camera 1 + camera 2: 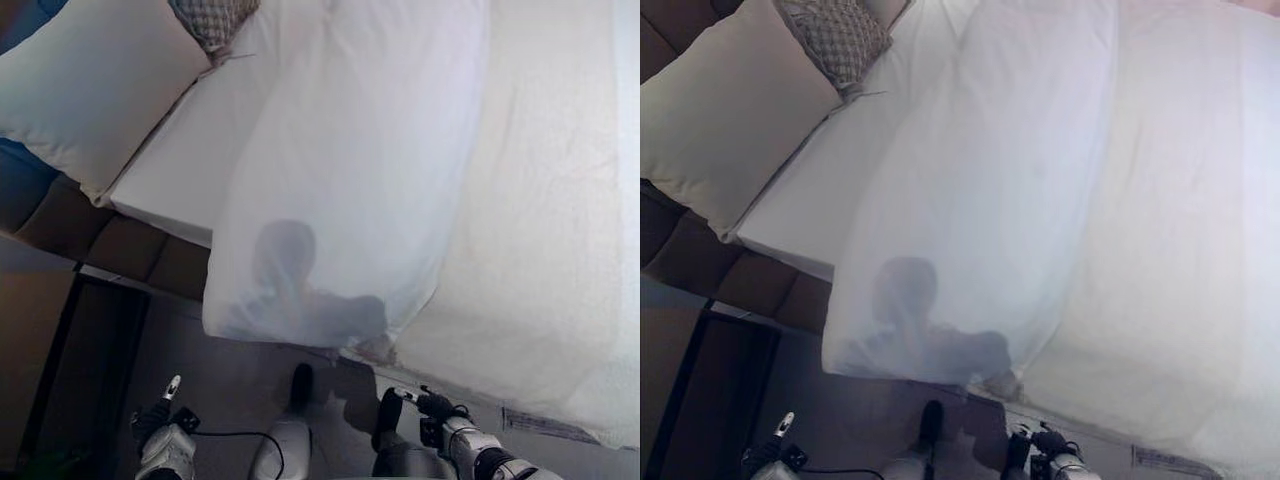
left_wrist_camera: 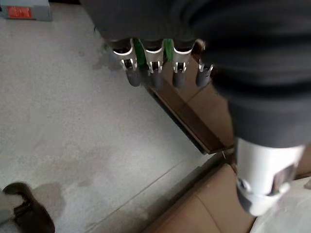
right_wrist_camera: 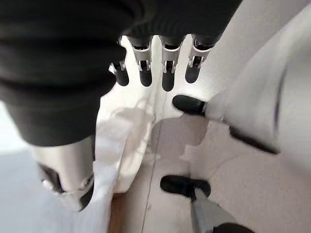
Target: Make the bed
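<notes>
Grey floor ran along the bed (image 1: 180, 170), and we stood at its side, both hands low and empty: left hand (image 2: 155, 68) and right hand (image 3: 160, 68) with fingers spread wide. We judged it best to grip the sheet (image 1: 350, 180) by its hanging corner and pull evenly. It lay skewed, thin and white, draping over the edge beside the pillow (image 1: 90, 90).

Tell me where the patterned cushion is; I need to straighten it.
The patterned cushion lies at the top left of the right eye view, tucked behind the white pillow.
</notes>
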{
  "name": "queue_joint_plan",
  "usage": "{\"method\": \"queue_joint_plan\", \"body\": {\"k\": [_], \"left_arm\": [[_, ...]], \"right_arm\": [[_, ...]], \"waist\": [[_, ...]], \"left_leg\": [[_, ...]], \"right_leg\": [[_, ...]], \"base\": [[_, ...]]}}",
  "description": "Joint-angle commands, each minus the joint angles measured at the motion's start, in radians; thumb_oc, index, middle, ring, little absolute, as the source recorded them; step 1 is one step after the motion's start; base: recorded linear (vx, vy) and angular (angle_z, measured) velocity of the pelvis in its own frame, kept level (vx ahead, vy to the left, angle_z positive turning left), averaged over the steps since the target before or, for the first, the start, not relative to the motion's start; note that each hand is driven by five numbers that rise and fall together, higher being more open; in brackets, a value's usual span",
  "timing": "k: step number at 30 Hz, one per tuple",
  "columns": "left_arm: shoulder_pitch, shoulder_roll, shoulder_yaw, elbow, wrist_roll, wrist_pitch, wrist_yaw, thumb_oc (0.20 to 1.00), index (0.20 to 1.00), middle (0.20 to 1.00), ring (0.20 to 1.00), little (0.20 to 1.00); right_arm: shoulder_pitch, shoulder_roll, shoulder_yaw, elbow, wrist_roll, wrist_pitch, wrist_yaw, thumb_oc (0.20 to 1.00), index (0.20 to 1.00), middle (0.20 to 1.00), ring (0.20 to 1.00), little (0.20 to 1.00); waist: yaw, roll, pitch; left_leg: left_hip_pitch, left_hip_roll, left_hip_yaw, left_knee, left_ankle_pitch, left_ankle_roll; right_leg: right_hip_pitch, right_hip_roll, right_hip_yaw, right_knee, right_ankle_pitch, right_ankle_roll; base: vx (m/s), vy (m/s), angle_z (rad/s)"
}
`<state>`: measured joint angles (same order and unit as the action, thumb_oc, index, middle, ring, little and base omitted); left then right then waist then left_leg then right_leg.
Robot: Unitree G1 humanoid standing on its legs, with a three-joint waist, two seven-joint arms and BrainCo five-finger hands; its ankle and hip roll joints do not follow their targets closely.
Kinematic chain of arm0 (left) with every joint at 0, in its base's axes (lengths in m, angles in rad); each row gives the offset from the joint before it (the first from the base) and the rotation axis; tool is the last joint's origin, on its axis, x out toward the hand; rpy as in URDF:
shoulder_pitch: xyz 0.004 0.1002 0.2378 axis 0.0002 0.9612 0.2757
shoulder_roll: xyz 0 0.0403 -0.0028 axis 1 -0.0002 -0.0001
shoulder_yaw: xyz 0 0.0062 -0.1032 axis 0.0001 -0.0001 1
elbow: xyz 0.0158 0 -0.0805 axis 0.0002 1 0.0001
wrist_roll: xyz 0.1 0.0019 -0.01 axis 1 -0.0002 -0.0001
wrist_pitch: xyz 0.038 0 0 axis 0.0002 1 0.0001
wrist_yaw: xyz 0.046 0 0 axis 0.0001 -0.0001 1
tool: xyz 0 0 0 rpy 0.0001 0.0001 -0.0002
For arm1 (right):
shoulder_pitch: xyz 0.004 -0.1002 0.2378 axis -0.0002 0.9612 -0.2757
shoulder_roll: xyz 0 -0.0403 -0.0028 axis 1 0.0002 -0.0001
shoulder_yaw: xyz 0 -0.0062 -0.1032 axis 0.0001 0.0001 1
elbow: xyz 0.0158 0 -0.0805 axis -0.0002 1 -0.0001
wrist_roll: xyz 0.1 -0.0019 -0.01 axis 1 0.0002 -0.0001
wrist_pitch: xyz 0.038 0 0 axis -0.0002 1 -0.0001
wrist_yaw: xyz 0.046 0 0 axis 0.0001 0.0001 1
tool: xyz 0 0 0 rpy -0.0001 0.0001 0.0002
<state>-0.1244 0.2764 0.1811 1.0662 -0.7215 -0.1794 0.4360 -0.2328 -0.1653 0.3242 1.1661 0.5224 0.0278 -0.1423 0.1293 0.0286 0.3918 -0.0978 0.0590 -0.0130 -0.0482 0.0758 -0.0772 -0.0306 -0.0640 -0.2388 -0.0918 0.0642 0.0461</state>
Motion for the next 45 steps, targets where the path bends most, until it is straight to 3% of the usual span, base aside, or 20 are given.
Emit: {"method": "queue_joint_plan", "body": {"k": [1,3,4,5,6,9,12,13,15,18,23,25,30,32,33,34,36,39,41,45], "left_arm": [[-0.01,0.042,0.023,0.028,0.024,-0.019,0.049,1.0,1.0,1.0,1.0,1.0],[-0.005,0.047,0.032,-0.028,0.062,-0.03,0.116,1.0,1.0,1.0,1.0,1.0],[0.008,0.043,0.039,-0.11,0.093,-0.036,0.145,1.0,1.0,1.0,1.0,1.0],[0.062,0.042,0.013,-0.366,0.175,-0.079,0.155,1.0,1.0,1.0,1.0,1.0],[0.062,0.042,0.013,-0.367,0.175,-0.078,0.156,1.0,1.0,1.0,1.0,1.0],[0.093,0.066,-0.045,-0.596,0.113,-0.113,0.004,1.0,1.0,1.0,1.0,1.0],[0.064,0.122,-0.105,-0.792,0.023,-0.104,-0.177,1.0,1.0,1.0,1.0,1.0],[0.064,0.122,-0.105,-0.792,0.023,-0.104,-0.177,1.0,1.0,1.0,1.0,1.0],[-0.052,0.148,-0.181,-0.875,-0.129,-0.096,-0.321,1.0,1.0,1.0,1.0,1.0],[-0.218,0.169,-0.267,-0.925,-0.226,-0.107,-0.373,1.0,1.0,1.0,1.0,1.0],[-0.474,0.206,-0.358,-0.903,-0.357,-0.131,-0.374,1.0,1.0,1.0,1.0,1.0],[-0.538,0.215,-0.38,-0.92,-0.4,-0.147,-0.368,1.0,1.0,1.0,1.0,1.0],[-0.744,0.223,-0.458,-0.831,-0.505,-0.165,-0.361,1.0,1.0,1.0,1.0,1.0],[-0.814,0.205,-0.473,-0.769,-0.535,-0.176,-0.357,1.0,1.0,1.0,1.0,1.0],[-0.844,0.197,-0.478,-0.741,-0.546,-0.183,-0.344,1.0,1.0,1.0,1.0,1.0],[-0.878,0.194,-0.487,-0.713,-0.561,-0.179,-0.336,1.0,1.0,1.0,1.0,1.0],[-0.946,0.176,-0.491,-0.637,-0.558,-0.195,-0.296,1.0,1.0,1.0,1.0,1.0],[-0.955,0.191,-0.463,-0.503,-0.511,-0.171,-0.238,1.0,1.0,1.0,1.0,1.0],[-0.941,0.189,-0.426,-0.351,-0.497,-0.162,-0.146,1.0,1.0,1.0,1.0,1.0],[-0.885,0.136,-0.384,-0.379,-0.504,-0.207,0.013,1.0,1.0,1.0,1.0,1.0]], "right_arm": [[-0.005,0.016,-0.001,-0.022,-0.005,-0.022,-0.053,1.0,1.0,1.0,1.0,1.0],[-0.007,-0.014,0.0,-0.143,-0.1,-0.049,-0.141,1.0,1.0,1.0,1.0,1.0],[0.015,-0.05,-0.005,-0.318,-0.138,-0.064,-0.174,1.0,1.0,1.0,1.0,1.0],[0.07,-0.141,-0.053,-0.569,-0.187,-0.118,-0.202,1.0,1.0,1.0,1.0,1.0],[0.07,-0.142,-0.053,-0.57,-0.187,-0.117,-0.202,1.0,1.0,1.0,1.0,1.0],[0.087,-0.232,-0.085,-0.798,-0.193,-0.165,-0.122,1.0,1.0,1.0,1.0,1.0],[0.036,-0.258,-0.122,-0.957,-0.115,-0.207,-0.04,1.0,1.0,1.0,1.0,1.0],[0.036,-0.258,-0.122,-0.957,-0.115,-0.207,-0.04,1.0,1.0,1.0,1.0,1.0],[-0.074,-0.251,-0.111,-1.048,-0.003,-0.25,0.026,1.0,1.0,1.0,1.0,1.0],[-0.251,-0.241,-0.059,-1.055,0.103,-0.29,0.048,1.0,1.0,1.0,1.0,1.0],[-0.522,-0.174,0.022,-1.008,0.265,-0.338,0.033,1.0,1.0,1.0,1.0,1.0],[-0.605,-0.145,0.063,-0.987,0.334,-0.337,0.051,1.0,1.0,1.0,1.0,1.0],[-0.816,-0.065,0.156,-0.824,0.511,-0.325,0.072,1.0,1.0,1.0,1.0,1.0],[-0.894,-0.05,0.162,-0.745,0.553,-0.324,0.066,1.0,1.0,1.0,1.0,1.0],[-0.915,-0.04,0.174,-0.715,0.573,-0.328,0.054,1.0,1.0,1.0,1.0,1.0],[-0.932,-0.057,0.161,-0.693,0.591,-0.324,0.05,1.0,1.0,1.0,1.0,1.0],[-0.987,-0.084,0.153,-0.614,0.609,-0.345,-0.006,1.0,1.0,1.0,1.0,1.0],[-1.012,-0.097,0.141,-0.49,0.634,-0.324,-0.074,1.0,1.0,1.0,1.0,1.0],[-1.022,-0.127,0.141,-0.372,0.614,-0.291,-0.162,1.0,1.0,1.0,1.0,1.0],[-0.957,-0.122,0.153,-0.364,0.527,-0.231,-0.276,1.0,1.0,1.0,1.0,1.0]], "waist": [[-0.006,-0.012,-0.006],[-0.014,-0.009,-0.003],[-0.023,-0.009,-0.004],[-0.041,0.001,0.009],[-0.041,0.001,0.005],[-0.066,0.02,0.024],[-0.08,0.03,0.02],[-0.08,0.03,0.02],[-0.095,0.024,0.027],[-0.091,0.014,0.065],[-0.083,0.002,0.089],[-0.066,-0.013,0.098],[-0.032,-0.027,0.128],[-0.022,-0.031,0.128],[-0.019,-0.041,0.128],[-0.029,-0.047,0.128],[-0.04,-0.038,0.128],[-0.027,-0.032,0.128],[-0.018,-0.033,0.128],[-0.015,-0.018,0.128]], "left_leg": [[-0.056,-0.084,0.036,0.0,-0.018,0.038],[-0.051,-0.081,0.04,0.001,-0.021,0.034],[-0.057,-0.08,0.041,0.005,-0.019,0.033],[-0.066,-0.074,0.036,0.025,-0.023,0.036],[-0.071,-0.075,0.036,0.026,-0.021,0.036],[-0.095,-0.075,0.019,0.078,-0.028,0.041],[-0.121,-0.075,0.01,0.126,-0.039,0.036],[-0.122,-0.075,0.01,0.127,-0.039,0.036],[-0.182,-0.075,0.009,0.226,-0.059,0.017],[-0.28,-0.093,-0.031,0.365,-0.081,-0.007],[-0.336,-0.064,-0.017,0.253,-0.004,0.002],[-0.36,-0.069,-0.025,0.257,-0.013,0.011],[-0.458,-0.064,0.061,0.355,-0.064,0.057],[-0.512,-0.073,0.073,0.399,-0.114,0.054],[-0.54,-0.076,0.084,0.397,-0.115,0.053],[-0.576,-0.087,0.074,0.408,-0.112,0.053],[-0.635,-0.1,0.057,0.411,-0.107,0.049],[-0.718,-0.092,0.06,0.452,-0.113,0.038],[-0.784,-0.091,0.065,0.522,-0.143,0.036],[-0.929,-0.095,0.063,0.65,-0.2,0.042]], "right_leg": [[-0.092,-0.038,0.018,0.047,0.014,0.075],[-0.091,-0.036,0.02,0.056,0.004,0.074],[-0.1,-0.038,0.021,0.068,-0.001,0.073],[-0.124,-0.044,0.025,0.135,-0.031,0.066],[-0.128,-0.045,0.024,0.134,-0.029,0.066],[-0.161,-0.052,0.034,0.216,-0.075,0.049],[-0.19,-0.05,0.048,0.262,-0.101,0.032],[-0.191,-0.05,0.048,0.262,-0.101,0.032],[-0.214,-0.048,0.043,0.296,-0.127,0.016],[-0.263,-0.045,0.043,0.348,-0.14,0.001],[-0.292,-0.014,0.072,0.328,-0.116,0.028],[-0.337,-0.01,0.108,0.339,-0.11,0.038],[-0.514,-0.077,0.132,0.511,-0.081,0.092],[-0.557,-0.09,0.103,0.48,-0.082,0.091],[-0.581,-0.092,0.072,0.431,-0.058,0.088],[-0.592,-0.077,0.093,0.399,-0.054,0.088],[-0.642,-0.047,0.132,0.405,-0.065,0.082],[-0.741,-0.058,0.115,0.483,-0.078,0.074],[-0.801,-0.08,0.095,0.556,-0.1,0.065],[-0.924,-0.109,0.078,0.672,-0.141,0.055]], "base": [[0.0,-0.024,-0.06],[-0.01,-0.026,-0.06],[-0.05,-0.04,-0.08],[-0.05,-0.032,-0.07],[-0.06,-0.044,0.06],[-0.04,-0.063,0.21],[-0.01,-0.096,0.14],[-0.02,-0.141,0.08],[-0.05,-0.177,0.06],[-0.09,-0.103,0.3],[0.07,0.068,-0.07],[0.04,0.263,-0.55],[0.03,0.297,-0.82],[0.07,0.154,-0.41],[-0.02,0.047,-0.21],[0.0,-0.016,-0.13],[0.01,0.055,0.13],[0.02,0.049,0.49],[0.02,0.035,0.01],[0.02,-0.016,0.09]]}}
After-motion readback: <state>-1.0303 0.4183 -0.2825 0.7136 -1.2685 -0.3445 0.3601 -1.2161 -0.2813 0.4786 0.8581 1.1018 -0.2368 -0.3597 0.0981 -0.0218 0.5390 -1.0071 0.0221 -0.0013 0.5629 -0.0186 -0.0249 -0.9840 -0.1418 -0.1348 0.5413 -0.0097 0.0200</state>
